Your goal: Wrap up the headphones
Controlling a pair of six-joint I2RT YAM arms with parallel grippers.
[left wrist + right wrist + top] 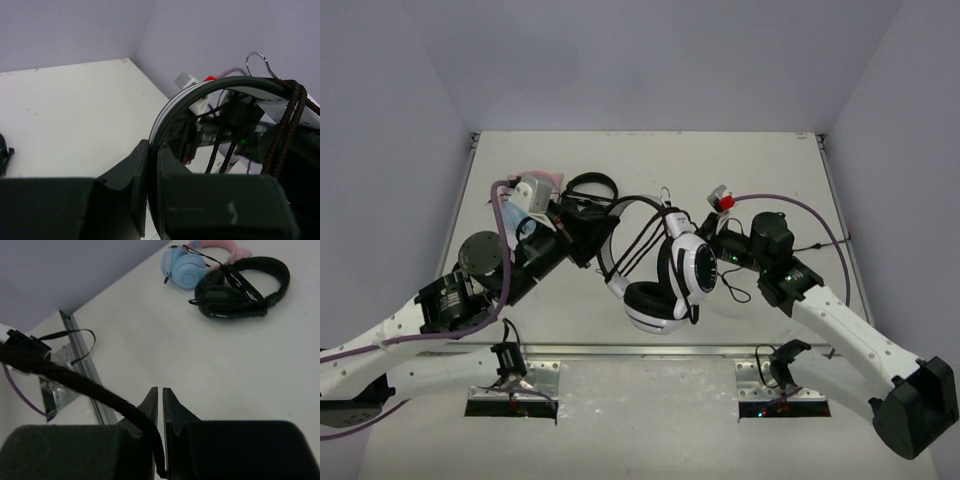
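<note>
The white headphones [670, 275] with black cushions hang above the table's middle. My left gripper [600, 242] is shut on their headband [200, 95], which arcs up and right from between the jaws in the left wrist view [153, 155]. The thin black cable [642, 245] runs in several strands across the headband [638, 205] and shows braided in the left wrist view [286, 125]. My right gripper [715, 245], just right of the upper ear cup, is shut on the cable [90, 385], which is pinched deep between its jaws [160, 396].
An all-black pair of headphones [242, 285] [588, 190] and a pink-and-blue pair [187, 267] lie at the table's far left; from above they sit behind my left arm. Metal rails [650, 352] run along the near edge.
</note>
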